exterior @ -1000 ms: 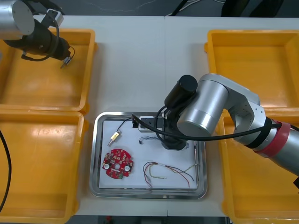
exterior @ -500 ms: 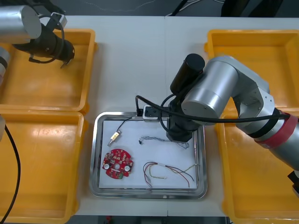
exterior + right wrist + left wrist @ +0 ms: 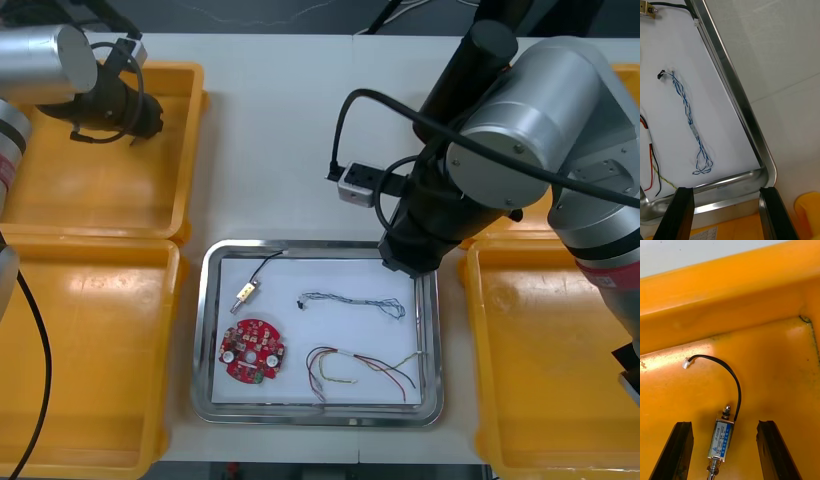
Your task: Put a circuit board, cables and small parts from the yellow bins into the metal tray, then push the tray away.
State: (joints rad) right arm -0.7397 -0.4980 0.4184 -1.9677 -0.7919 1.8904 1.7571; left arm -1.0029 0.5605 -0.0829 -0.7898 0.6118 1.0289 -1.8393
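The metal tray (image 3: pixel 206 330) sits mid-table between the yellow bins, white inside, and four things lie in it: a round red circuit board (image 3: pixel 252 351) toward its near left corner, a small metal part (image 3: pixel 245 293) just beyond the board with a thin black cable (image 3: pixel 268 265) curving off it toward the far rim, a twisted blue and white cable (image 3: pixel 355 300) stretched across the middle, and a red and yellow cable (image 3: pixel 362 365) along the near right side. My right gripper (image 3: pixel 726 213) hangs over the tray's far right corner, its fingers (image 3: pixel 683 210) spread wide with nothing between them; the looped end of the blue and white cable lies just ahead of them, and the rim of the near right bin (image 3: pixel 550 380) is just beside that corner. My left gripper (image 3: pixel 724 453) is over the far left bin (image 3: pixel 90 190), close to the bin floor, also spread wide and gripping nothing; a second small metal part (image 3: pixel 720 442) lies on the floor in the gap between its fingers, touching neither, and its black lead (image 3: pixel 732 375) arcs away toward the bin wall, ending in a small white plug (image 3: pixel 685 363)
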